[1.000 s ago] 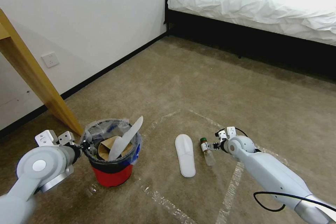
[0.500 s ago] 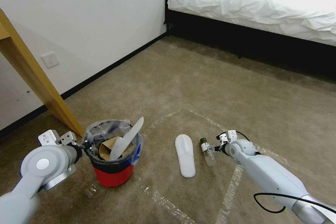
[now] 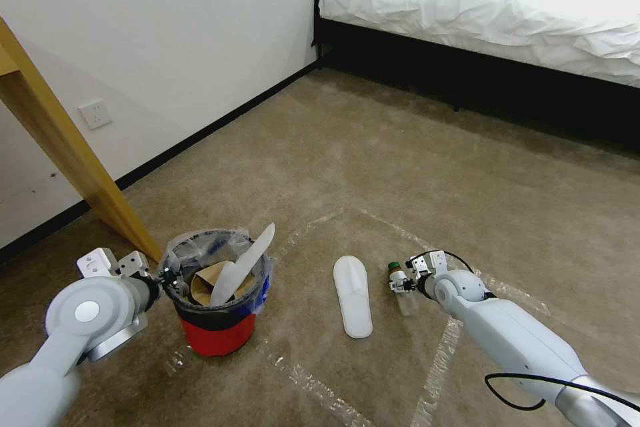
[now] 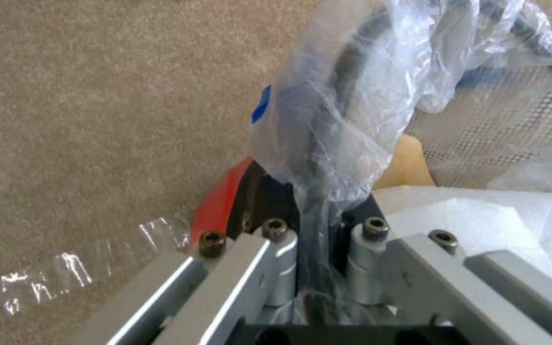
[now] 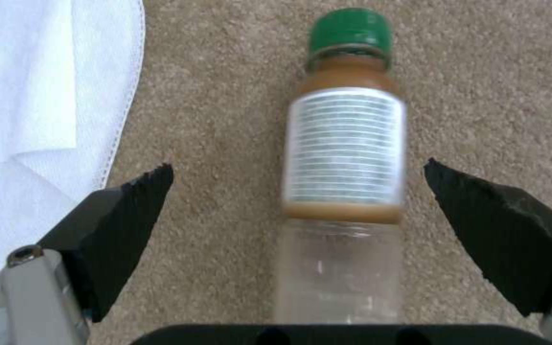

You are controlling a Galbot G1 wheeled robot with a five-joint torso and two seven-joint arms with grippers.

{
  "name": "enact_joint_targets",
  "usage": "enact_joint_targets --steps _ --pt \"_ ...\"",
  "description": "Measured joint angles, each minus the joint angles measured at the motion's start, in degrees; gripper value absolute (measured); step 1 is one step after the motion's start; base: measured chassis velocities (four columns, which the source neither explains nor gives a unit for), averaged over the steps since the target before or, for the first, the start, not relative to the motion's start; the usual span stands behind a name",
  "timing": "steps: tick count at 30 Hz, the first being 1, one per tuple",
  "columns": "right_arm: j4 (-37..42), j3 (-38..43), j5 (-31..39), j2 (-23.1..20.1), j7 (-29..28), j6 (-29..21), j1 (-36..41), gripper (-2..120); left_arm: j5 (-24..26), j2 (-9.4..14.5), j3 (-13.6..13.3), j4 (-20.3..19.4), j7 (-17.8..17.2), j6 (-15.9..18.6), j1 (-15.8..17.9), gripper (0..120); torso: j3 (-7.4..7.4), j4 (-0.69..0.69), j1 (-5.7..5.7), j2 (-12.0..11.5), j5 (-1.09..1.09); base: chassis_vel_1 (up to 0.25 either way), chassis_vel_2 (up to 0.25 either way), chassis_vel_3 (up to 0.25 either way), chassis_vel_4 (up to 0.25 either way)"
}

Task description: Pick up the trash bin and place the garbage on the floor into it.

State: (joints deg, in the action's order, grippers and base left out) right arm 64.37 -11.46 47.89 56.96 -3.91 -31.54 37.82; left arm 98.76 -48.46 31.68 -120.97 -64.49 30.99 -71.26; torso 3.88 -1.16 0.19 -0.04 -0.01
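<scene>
Left hand [image 3: 162, 278] clamping bin [image 3: 217, 330] rim at near left, keeping it in reach. Right hand [image 3: 400, 278] gaping wide, straddling bottle [image 3: 403, 292] lying on floor [image 3: 400, 167] right of slipper [image 3: 353, 295], lining up grasp.

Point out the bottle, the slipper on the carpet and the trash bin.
bottle [image 5: 343, 148]: right wrist view, on its label.
slipper [image 3: 354, 293]: head view, on the middle of its sole.
trash bin [image 3: 217, 335]: head view, on its red wall.

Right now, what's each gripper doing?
Left gripper: shut on the trash bin rim.
Right gripper: open, fingers either side of the green-capped bottle, not gripping.
</scene>
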Motion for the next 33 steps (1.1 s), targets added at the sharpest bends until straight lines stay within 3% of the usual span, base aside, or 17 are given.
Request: enact_joint_targets --steps 33 --pt "-3.10 0.66 -0.56 0.42 -1.48 1.31 0.98 100 -0.65 -0.23 0.13 -0.90 -0.01 -0.11 -0.63 4 0.00 0.00 0.00 0.00 0.00 0.000 0.000 0.000 0.000"
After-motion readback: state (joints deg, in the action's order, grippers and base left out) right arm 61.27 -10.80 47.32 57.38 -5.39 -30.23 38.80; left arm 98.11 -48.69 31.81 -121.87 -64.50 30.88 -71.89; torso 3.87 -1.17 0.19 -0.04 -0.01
